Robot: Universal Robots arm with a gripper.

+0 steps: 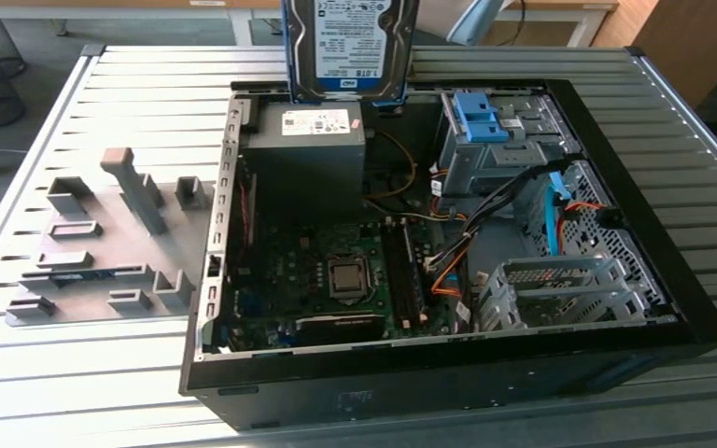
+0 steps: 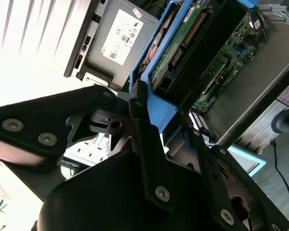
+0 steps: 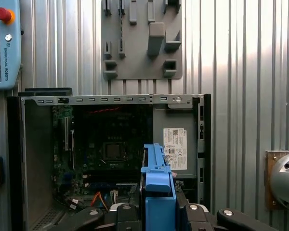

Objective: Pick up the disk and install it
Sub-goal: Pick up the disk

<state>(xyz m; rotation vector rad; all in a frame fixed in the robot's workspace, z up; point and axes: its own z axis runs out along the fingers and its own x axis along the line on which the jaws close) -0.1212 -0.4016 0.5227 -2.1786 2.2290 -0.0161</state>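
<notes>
A ribbed metal tabletop (image 1: pixel 109 93) carried an open computer case (image 1: pixel 670 308) and, on the exterior view's left, a grey fixture plate (image 1: pixel 97 243); office floor (image 1: pixel 48 42) lay beyond. The disk (image 1: pixel 348 47) hung upright, label showing, above the case's far rim and the power supply (image 1: pixel 309 149). In the first wrist view the pincer (image 3: pixel 156 211) was clamped on the disk's blue rail (image 3: pixel 158 180). The bay (image 1: pixel 489 131) with blue brackets stood nearby, toward the exterior view's right.
</notes>
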